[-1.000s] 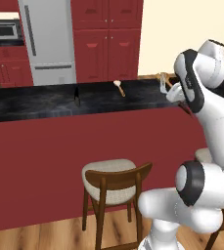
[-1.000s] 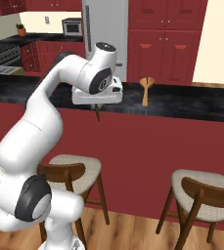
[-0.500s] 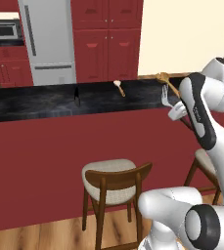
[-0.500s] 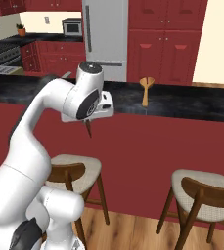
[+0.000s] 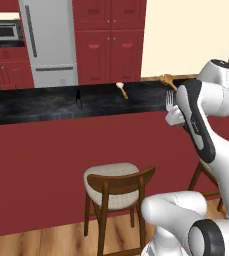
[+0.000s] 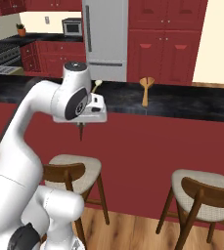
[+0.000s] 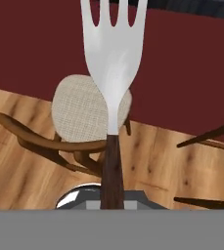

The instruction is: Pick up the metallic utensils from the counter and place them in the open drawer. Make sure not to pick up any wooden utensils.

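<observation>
My gripper is shut on the silver fork, held in front of the red counter face and off the black counter. In the hand view the fork points away from the hand, its dark handle running down between the jaws. In the right base view the gripper hangs over a stool with the fork's dark handle pointing down. The black-handled knife lies on the counter at left. A wooden spoon lies mid-counter, and another wooden utensil lies farther right. The open drawer is out of view.
Two wooden stools stand before the counter's red panels, one right under the hand. A steel fridge and red cabinets line the back wall. Wooden utensils rest on the counter.
The arm has swung back from the counter top and lowered, carrying the fork out in front of the red panels above the stool. The knife and wooden spoons have not moved.
</observation>
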